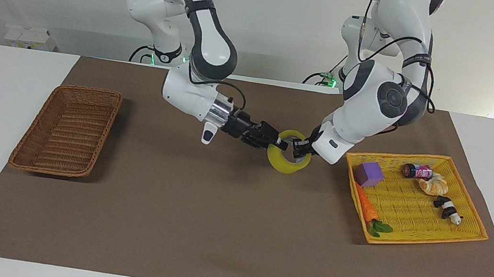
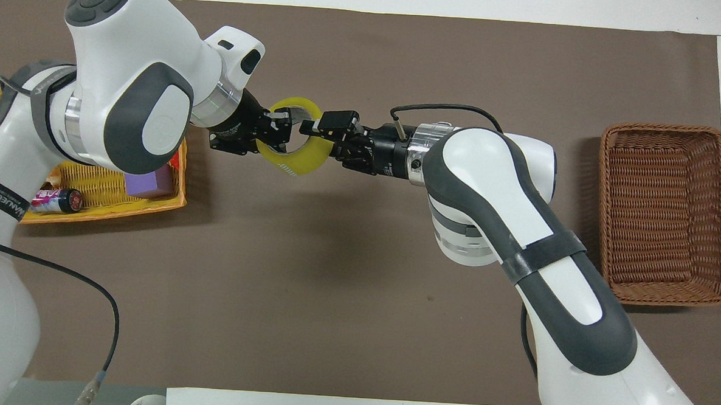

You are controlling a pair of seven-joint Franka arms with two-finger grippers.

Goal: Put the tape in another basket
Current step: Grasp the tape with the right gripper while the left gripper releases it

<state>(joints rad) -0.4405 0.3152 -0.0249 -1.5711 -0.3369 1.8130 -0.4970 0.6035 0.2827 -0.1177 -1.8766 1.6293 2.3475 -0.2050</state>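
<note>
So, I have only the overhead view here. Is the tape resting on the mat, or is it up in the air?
Observer: Up in the air, I think. In the facing view the tape hangs above the mat, between the left gripper and the right gripper.
Operator: And what is hidden from me in the yellow tray?
Observer: A toy carrot, a bread roll and a small panda.
</note>
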